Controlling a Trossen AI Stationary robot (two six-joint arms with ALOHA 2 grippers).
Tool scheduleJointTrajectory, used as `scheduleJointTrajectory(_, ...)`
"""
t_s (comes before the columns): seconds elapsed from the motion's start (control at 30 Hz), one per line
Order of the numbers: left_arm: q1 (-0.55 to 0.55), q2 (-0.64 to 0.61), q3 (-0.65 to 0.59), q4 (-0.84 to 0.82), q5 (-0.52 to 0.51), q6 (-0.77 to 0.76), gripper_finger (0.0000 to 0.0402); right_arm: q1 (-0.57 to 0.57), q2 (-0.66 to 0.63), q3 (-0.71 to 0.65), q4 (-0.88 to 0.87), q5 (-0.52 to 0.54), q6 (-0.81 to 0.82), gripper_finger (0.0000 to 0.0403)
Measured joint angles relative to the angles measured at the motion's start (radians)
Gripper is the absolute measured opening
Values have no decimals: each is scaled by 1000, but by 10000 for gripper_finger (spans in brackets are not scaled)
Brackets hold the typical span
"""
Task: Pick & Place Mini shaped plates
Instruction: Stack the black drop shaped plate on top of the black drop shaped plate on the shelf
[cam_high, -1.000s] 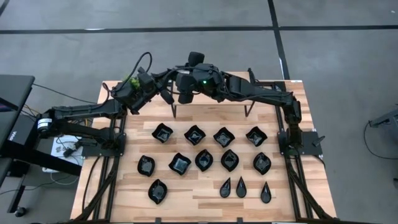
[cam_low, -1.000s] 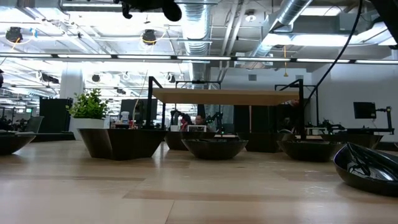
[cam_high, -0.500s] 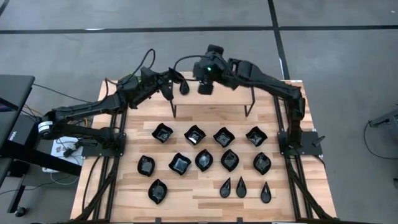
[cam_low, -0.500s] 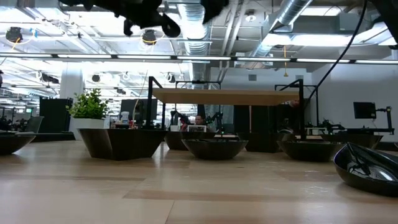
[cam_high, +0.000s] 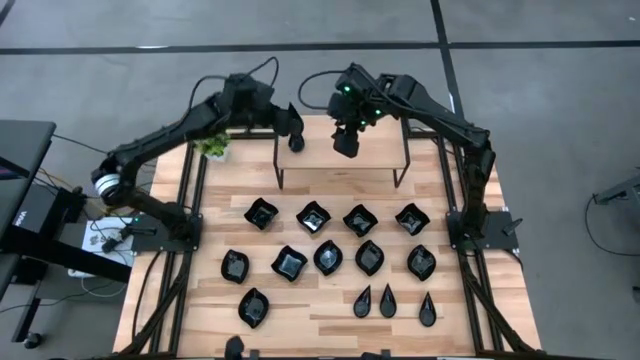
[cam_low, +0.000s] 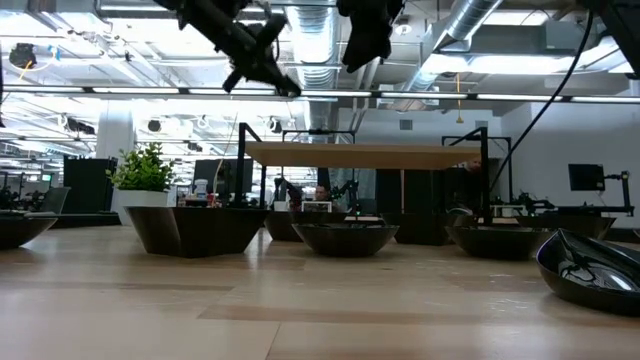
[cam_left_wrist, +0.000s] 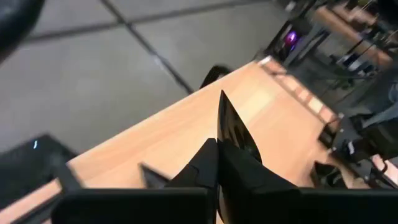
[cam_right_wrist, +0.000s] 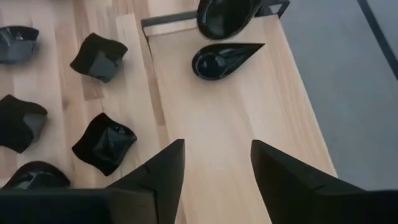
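Wooden table (cam_high: 330, 310) with unlabelled mini shaped plates (cam_high: 328, 256), no legible writing.

Glossy black is seen on every one of the mini shaped plates (cam_high: 313, 216), including the teardrop dish (cam_right_wrist: 222, 58) on the raised shelf (cam_right_wrist: 236, 118), whose top is a pale, plain wood. The table (cam_high: 330, 305) is made up of light wooden strips in mixed tan and honey tones, and green foliage is shown by the potted plant (cam_high: 212, 147). Both arms and their grippers are finished in dark black, a small green light being lit on the right arm (cam_high: 420, 100), while the floor (cam_high: 100, 90) is grey, crossed by dark lines.
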Motion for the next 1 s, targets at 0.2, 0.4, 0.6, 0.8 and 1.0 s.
scheduleJointTrajectory(0.2,93,80,25,-48,195,-55,8,-3,0,0,-15,1,-21,176)
scheduleJointTrajectory(0.4,101,151,25,-48,230,-39,8,-3,0,0,-14,1,-21,178)
scheduleJointTrajectory(0.6,102,170,24,-56,235,-14,8,-2,0,0,-12,2,-20,176)
scheduleJointTrajectory(0.8,103,170,24,-57,235,-3,8,-2,0,0,-12,2,-18,180)
scheduleJointTrajectory(1.0,101,170,24,-65,226,7,8,3,0,0,-12,2,-18,178)
